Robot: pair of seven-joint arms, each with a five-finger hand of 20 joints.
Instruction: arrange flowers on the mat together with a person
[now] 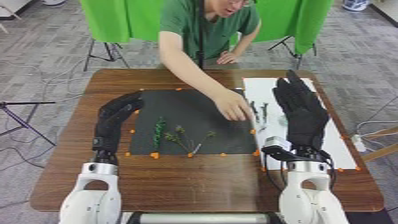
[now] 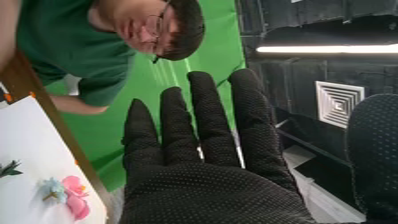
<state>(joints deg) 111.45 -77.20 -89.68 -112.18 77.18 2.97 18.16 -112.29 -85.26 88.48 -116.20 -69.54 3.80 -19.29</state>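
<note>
Head view: on the bench (image 1: 195, 187), the dark mat (image 1: 182, 112) bears a twisted green stem (image 1: 159, 132) and flower sprigs (image 1: 180, 141). A person's hand (image 1: 233, 106) is over its right edge. The left robot hand (image 1: 113, 115), loosely bent and empty, is by its left edge; the right robot hand (image 1: 304, 112) is over the white sheet (image 1: 338, 150).

Right wrist view: the right robot hand (image 2: 209, 192) is open, fingers straight, holding nothing. A pink flower (image 2: 77, 202) touches a blue flower (image 2: 55, 189).

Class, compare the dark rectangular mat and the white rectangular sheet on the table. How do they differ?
The mat is dark grey; the sheet is white. The mat is broader; the sheet is longer and narrower. The mat lies to the left, the sheet to its right. Both lie flat on the brown wooden table.
</note>
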